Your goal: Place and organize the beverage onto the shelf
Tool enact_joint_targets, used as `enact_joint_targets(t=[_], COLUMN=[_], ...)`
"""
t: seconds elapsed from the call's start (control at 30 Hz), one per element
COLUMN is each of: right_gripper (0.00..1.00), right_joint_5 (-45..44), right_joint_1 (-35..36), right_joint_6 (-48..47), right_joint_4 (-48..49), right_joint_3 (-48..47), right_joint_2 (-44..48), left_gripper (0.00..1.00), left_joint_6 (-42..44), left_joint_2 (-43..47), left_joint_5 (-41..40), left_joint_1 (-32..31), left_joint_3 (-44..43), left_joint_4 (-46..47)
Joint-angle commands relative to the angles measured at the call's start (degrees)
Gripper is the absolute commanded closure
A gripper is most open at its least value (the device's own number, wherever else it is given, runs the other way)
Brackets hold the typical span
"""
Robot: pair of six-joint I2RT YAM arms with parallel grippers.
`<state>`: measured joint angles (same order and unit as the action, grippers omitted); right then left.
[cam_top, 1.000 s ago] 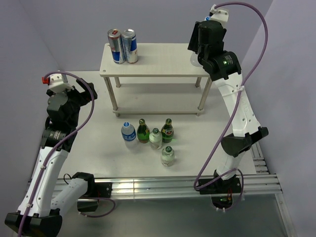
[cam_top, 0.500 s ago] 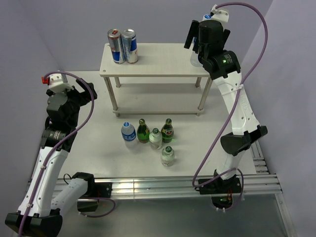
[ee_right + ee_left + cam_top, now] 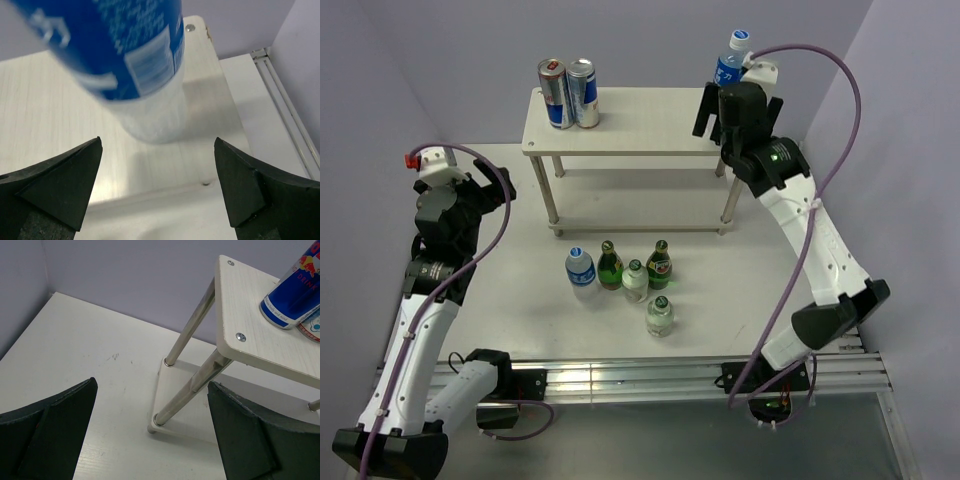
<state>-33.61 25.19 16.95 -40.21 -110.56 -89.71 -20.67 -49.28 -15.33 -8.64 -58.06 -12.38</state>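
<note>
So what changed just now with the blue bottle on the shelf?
The right tool opened, let go of the water bottle on the shelf's top board and backed away. The two cans, five table bottles and left tool stayed put.

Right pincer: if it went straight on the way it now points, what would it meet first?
The blue-labelled clear plastic bottle standing on top of the cream-white shelf, at its right end. It sits straight ahead of the open right pincer, apart from both fingers; the gap is hard to judge.
</note>
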Motion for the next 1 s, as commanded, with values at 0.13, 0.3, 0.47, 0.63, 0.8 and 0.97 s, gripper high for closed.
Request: enact_joint_targets(t=[0.13, 0.3, 0.47, 0.63, 0.8, 0.97], right_gripper=[0.00, 0.00, 0.00, 0.00, 0.00, 0.00], right_joint_5=[0.11, 4.85, 10.13, 11.20, 8.56, 10.13], right_joint_1=[2.23, 7.04, 22.77, 35.77, 44.93, 49.16], right_joint_6=[1.42, 3.70, 6.07, 8.18, 9.24, 10.91], right_joint_4=[5.05, 7.14, 16.10, 20.52, 19.81, 22.09], right_joint_3=[9.13, 20.98, 38.02, 42.71, 38.59, 36.83], right_joint_2=[9.64, 17.87, 26.51, 25.91, 18.09, 11.07], left_gripper=[0.01, 0.01, 0.01, 0.01, 0.01, 0.01], left_joint_6=[0.01, 0.01, -0.08, -0.25, -0.17, -0.16], left_joint_2=[-0.12, -0.29, -0.56, -1.00, -0.82, -0.56], left_joint_5=[1.01, 0.92, 1.27, 1.62, 1.18, 0.92], left_joint_1=[0.82, 1.08, 1.35, 1.53, 1.61, 1.61], left_joint_3=[-0.47, -0.56, -0.82, -1.00, -0.91, -0.82], left_joint_4=[0.25, 0.17, 0.08, -0.10, -0.19, -0.10])
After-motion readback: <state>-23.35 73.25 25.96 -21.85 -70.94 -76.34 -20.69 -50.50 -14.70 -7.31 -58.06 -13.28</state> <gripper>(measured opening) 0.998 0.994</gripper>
